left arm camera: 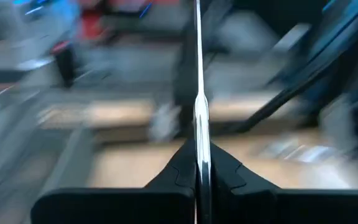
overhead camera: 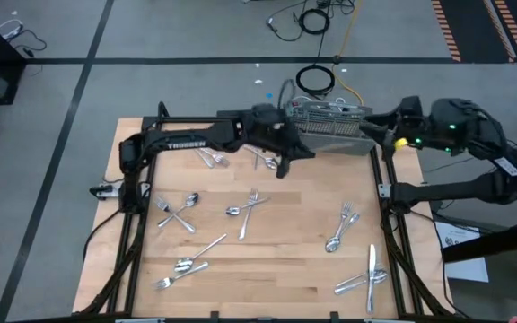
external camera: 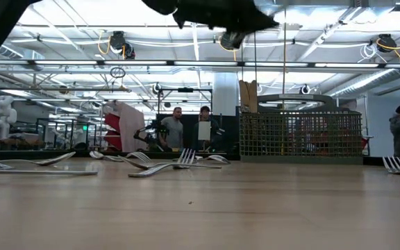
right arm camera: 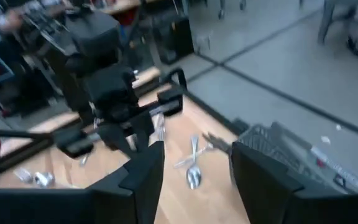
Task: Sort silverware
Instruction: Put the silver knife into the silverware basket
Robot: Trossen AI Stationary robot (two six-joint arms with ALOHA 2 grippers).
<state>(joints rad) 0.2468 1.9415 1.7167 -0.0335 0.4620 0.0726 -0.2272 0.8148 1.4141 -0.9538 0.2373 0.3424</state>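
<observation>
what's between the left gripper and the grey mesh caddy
In the high view, nothing: the left gripper, shut on a silver utensil, overlaps the front edge of the caddy.

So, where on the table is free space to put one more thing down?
A wide bare patch of table lies in the front middle, between the front-left silverware and the front-right pile. A smaller bare patch sits behind the right-hand fork and spoon, in front of the caddy. The left half and the far strip beneath the left gripper are crowded.
</observation>
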